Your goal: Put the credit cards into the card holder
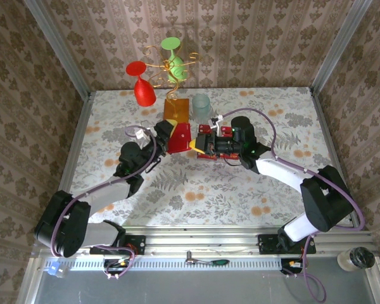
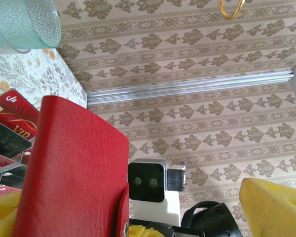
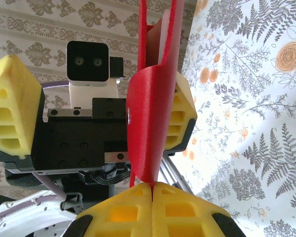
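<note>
- Left wrist view: past the left gripper [image 2: 138, 212], by the pad at frame left, glossy red credit cards [image 2: 10, 121] stand tiered, cut off by the frame edge.
- Between its widely spread yellow foam pads, the card holder [image 2: 74, 168], flat and grained red, stands upright against that same pad, with open room to the other.
- Right wrist view: the right gripper [image 3: 152, 190], pads pressed together, pinches the card holder's thin lower edge; the contact is hard to make out.
- Right of it lies the flat, floral-printed worktop [image 3: 246, 98].
</note>
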`<control>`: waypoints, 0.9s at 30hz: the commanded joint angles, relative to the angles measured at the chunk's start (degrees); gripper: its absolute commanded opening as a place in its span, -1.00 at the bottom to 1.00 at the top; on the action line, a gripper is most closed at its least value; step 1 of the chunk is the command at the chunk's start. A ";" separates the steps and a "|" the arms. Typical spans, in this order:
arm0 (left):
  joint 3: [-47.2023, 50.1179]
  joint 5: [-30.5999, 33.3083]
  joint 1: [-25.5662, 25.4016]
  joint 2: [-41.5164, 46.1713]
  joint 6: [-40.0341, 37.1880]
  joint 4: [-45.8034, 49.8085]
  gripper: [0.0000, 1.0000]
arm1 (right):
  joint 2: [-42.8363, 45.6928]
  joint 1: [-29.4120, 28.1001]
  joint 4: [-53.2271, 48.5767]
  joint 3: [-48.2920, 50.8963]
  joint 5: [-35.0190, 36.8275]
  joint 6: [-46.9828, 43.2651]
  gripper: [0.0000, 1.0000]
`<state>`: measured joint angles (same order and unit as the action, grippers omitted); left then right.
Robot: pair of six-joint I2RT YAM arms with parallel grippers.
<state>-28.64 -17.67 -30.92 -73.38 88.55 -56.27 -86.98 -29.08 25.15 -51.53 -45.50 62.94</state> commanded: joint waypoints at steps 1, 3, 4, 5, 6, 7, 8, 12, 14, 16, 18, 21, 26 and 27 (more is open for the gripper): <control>-1.63 -1.88 0.33 0.59 -2.13 0.32 0.74 | -0.28 0.25 1.68 0.29 -1.44 -1.43 -1.00; -1.35 -1.84 0.33 0.52 -2.47 0.38 0.67 | -0.47 0.25 1.58 0.29 -1.39 -1.47 -1.00; -1.24 -1.84 0.33 0.46 -2.77 0.50 0.63 | -0.47 0.20 1.58 0.32 -1.44 -1.42 -1.00; -1.16 -1.77 0.33 0.44 -2.93 0.62 0.59 | -0.63 0.24 1.59 0.37 -1.33 -1.46 -1.00; -1.06 -1.75 0.33 0.44 -3.20 0.66 0.55 | -0.64 0.25 1.57 0.40 -1.33 -1.42 -1.00; -0.95 -1.75 0.33 0.44 -3.53 0.72 0.49 | -0.65 0.33 1.58 0.48 -1.35 -1.54 -1.00; -0.84 -1.75 0.40 0.48 -3.76 0.76 0.45 | -0.67 0.36 1.56 0.60 -1.35 -1.54 -1.00; -0.20 -1.24 0.58 0.92 -4.46 1.07 0.37 | -0.60 0.73 1.38 0.91 -1.35 -1.69 -1.00; 0.07 -1.14 0.77 1.19 -4.69 1.42 0.31 | -0.56 0.95 1.29 1.17 -1.34 -1.80 -1.00; 0.18 -1.05 0.92 1.27 -4.96 1.45 0.27 | -0.51 1.17 1.18 1.38 -1.35 -1.85 -1.00; 0.32 -0.88 0.99 1.23 -5.02 1.34 0.20 | -0.53 1.26 1.22 1.55 -1.35 -1.77 -1.00; 0.50 -0.70 1.08 1.18 -5.08 1.34 0.10 | -0.59 1.40 1.37 1.77 -1.35 -1.80 -1.00; 0.98 -0.43 1.20 1.06 -5.32 1.21 0.00 | -0.77 1.55 1.48 1.87 -1.35 -1.78 -1.00; 0.95 -0.40 1.21 0.90 -5.32 1.15 -0.07 | -0.82 1.57 1.49 1.94 -1.35 -1.77 -1.00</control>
<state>-28.34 -18.22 -30.22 -73.38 84.58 -54.08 -87.15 -27.90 25.28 -50.26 -45.52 62.72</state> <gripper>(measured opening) 0.474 0.063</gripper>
